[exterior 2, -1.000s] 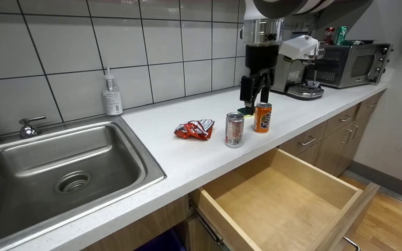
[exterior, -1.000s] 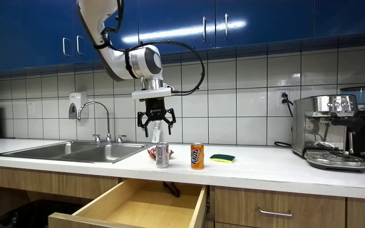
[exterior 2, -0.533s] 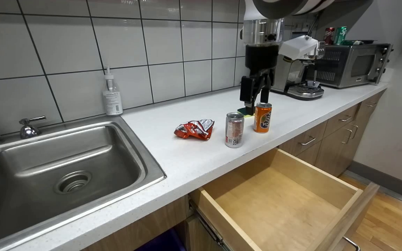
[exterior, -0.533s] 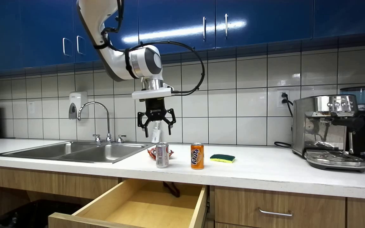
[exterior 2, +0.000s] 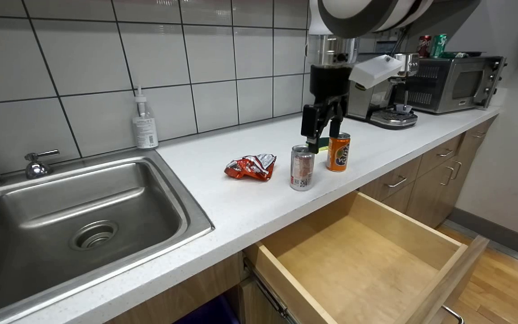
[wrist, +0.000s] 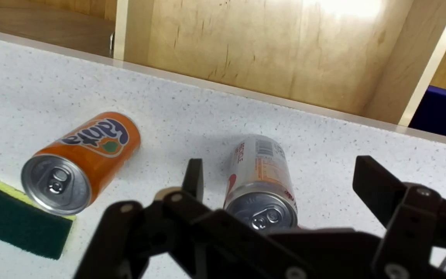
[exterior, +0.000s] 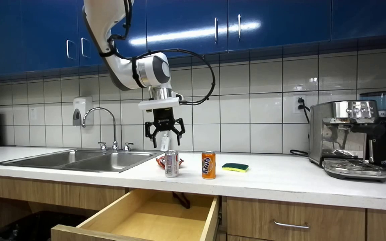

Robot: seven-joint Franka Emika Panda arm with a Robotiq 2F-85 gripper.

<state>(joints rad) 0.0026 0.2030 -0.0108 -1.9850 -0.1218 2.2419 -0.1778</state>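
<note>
1. The silver can (wrist: 263, 178) stands upright on the counter (wrist: 176, 124), its long axis vertical. The pull-tab end points up towards my jaws, and the barcode side faces the pulled-out drawer (wrist: 265, 50).
2. I have the gripper (exterior: 167, 145) pointing down with its jaws released and spread wide.
3. Through the wrist view I see the silver can between the two fingertips (wrist: 195, 178), nearer the one on the side of the orange Fanta can (wrist: 83, 161). In an exterior view its lid sits just below the tips; whether they touch from the other angle, I cannot tell.
4. The Fanta can, also upright, and the green-and-yellow sponge (wrist: 25, 221), lying flat, are both outside the jaws, past that nearer finger.
5. The crumpled red wrapper (exterior 2: 251, 167) lies lower than the jaws, near the silver can.
6. The drawer is below the jaws, past the counter's edge.
</note>
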